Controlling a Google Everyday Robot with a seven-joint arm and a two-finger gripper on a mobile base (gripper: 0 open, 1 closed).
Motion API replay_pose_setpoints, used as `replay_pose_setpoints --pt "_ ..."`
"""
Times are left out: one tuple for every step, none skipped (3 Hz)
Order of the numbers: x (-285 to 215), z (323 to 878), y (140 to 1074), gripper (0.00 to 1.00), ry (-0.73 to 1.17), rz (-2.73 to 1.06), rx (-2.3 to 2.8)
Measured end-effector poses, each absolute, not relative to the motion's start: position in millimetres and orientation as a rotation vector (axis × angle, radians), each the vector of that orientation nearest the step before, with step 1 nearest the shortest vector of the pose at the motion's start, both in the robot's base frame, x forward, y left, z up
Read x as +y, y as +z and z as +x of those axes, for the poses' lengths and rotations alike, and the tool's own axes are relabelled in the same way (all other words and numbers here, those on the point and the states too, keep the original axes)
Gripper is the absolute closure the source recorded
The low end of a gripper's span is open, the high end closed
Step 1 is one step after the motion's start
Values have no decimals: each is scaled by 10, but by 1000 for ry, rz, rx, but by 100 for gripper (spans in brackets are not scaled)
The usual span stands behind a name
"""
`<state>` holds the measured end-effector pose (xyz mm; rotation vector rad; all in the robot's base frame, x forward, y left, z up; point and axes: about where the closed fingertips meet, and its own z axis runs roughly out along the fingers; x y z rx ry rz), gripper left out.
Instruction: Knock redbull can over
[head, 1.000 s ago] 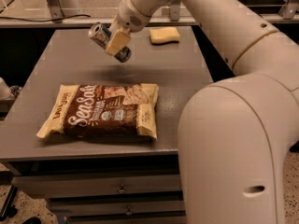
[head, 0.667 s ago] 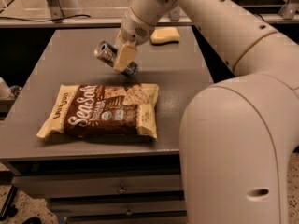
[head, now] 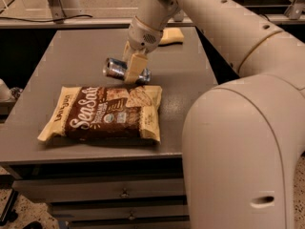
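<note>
The gripper (head: 131, 74) is low over the desk (head: 71, 56). Its jaws are letting go of the redbull can (head: 113, 68) around the middle. The can is tipped on its side, just behind the brown snack bag (head: 107, 112). A yellow thing (head: 171, 36) sits far back. The can looks light, hard and smooth, so it may slip or roll. The round middle is the best place to hold it.
</note>
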<state>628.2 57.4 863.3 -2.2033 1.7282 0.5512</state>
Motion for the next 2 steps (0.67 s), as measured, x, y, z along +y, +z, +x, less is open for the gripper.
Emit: replay_pose_setpoints --pt "621 6280 8593 32 551 -2227 1715" --pt "666 6283 8565 10 547 -2237 1704"
